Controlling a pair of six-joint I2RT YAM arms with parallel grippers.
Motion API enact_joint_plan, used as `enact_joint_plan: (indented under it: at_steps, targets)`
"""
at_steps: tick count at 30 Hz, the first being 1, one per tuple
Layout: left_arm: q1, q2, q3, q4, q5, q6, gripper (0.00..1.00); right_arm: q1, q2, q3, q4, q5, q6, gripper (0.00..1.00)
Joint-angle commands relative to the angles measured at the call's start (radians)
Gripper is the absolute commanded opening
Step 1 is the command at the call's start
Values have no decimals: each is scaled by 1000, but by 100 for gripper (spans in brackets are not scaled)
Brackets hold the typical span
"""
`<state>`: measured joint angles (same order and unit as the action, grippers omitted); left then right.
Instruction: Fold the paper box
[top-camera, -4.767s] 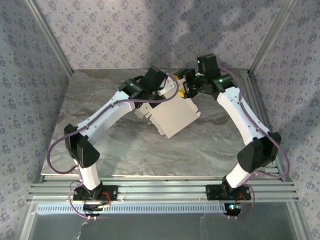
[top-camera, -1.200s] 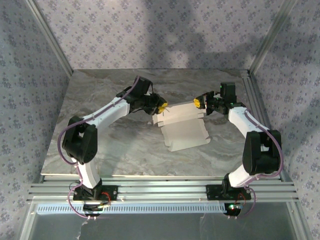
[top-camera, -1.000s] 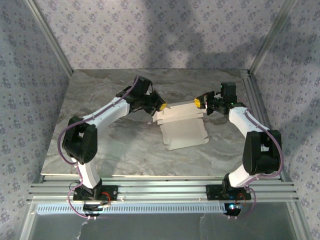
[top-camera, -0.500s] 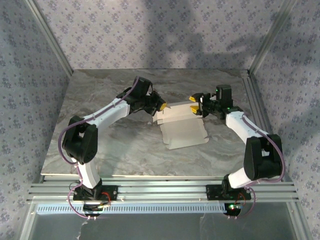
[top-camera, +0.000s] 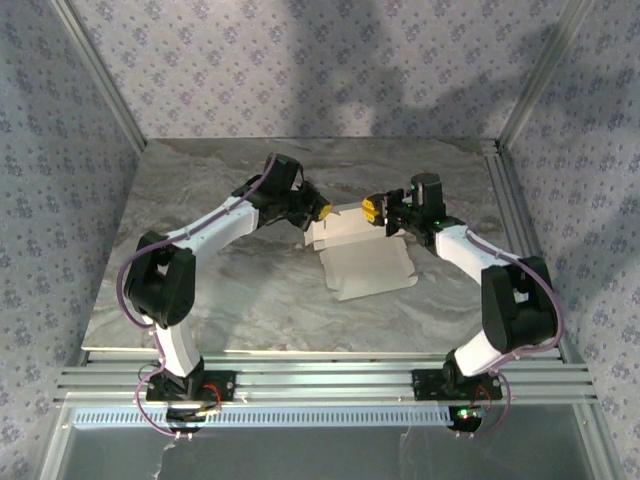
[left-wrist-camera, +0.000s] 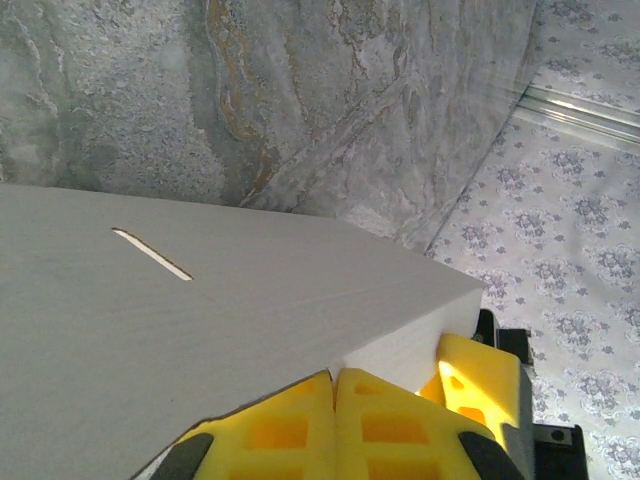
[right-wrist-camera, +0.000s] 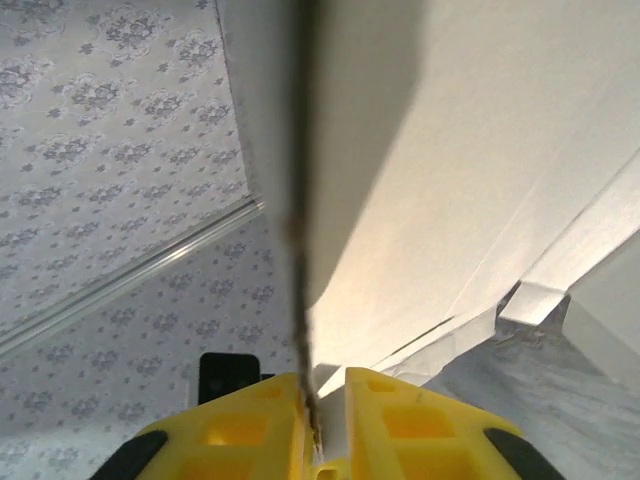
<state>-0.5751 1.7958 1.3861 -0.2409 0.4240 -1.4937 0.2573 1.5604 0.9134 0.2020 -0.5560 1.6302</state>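
Mid-frame from above, the left end effector (top-camera: 321, 211) pinches the white thin-cardboard paper box (top-camera: 370, 268) and the right end effector is closing on it; the left wrist close-up adds a narrow slit (left-wrist-camera: 152, 254).

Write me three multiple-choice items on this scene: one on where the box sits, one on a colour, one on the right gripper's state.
1. Where does the paper box lie on the table?
A. At the near edge, by the arm bases.
B. Mid-table, its far part between the left gripper and right gripper.
C. Against the left wall.

2. What colour are the gripper fingers?
A. Blue.
B. Red.
C. Yellow.

3. How does the right gripper stand?
A. Still closing on a thin panel of the box.
B. Wide open over bare table.
C. Holding a pen.

Answers: 1 B, the top view shows the white blank flanked by both grippers; 2 C, both wrist views show yellow fingers; 3 A, the right wrist view shows the panel edge between its still-open fingers.
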Motion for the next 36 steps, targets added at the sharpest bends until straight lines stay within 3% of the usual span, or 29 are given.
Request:
enact_joint_plan:
  at_steps: [1,8,11,13,15,21,25,28,32,36]
  targets:
    - [1,-12,-1,25,27,-25,0,8,22,34,-16,13,-13,14]
    - [16,-26,-15,25,52,29,1,3,58,54,-3,19,-33,0]
    - [36,-50,-16,-11,54,83,34,3,61,46,16,25,-49,0]
    - [59,-93,-25,-73,25,144,42,2,65,27,56,21,-43,0]
    - [95,-160,-59,-156,-10,232,45,-4,67,18,64,18,-42,0]
    - [169,-346,-377,-138,24,326,38,-33,83,43,111,19,20,0]
    - [169,-339,-551,127,66,254,22,-50,77,110,81,18,54,0]
    - [168,-253,-558,293,82,260,11,-59,57,153,36,20,74,0]
    - [171,-126,-530,514,96,235,13,-67,21,181,18,25,119,0]
    - [201,-15,-507,763,101,200,21,-77,-14,212,-43,18,127,0]
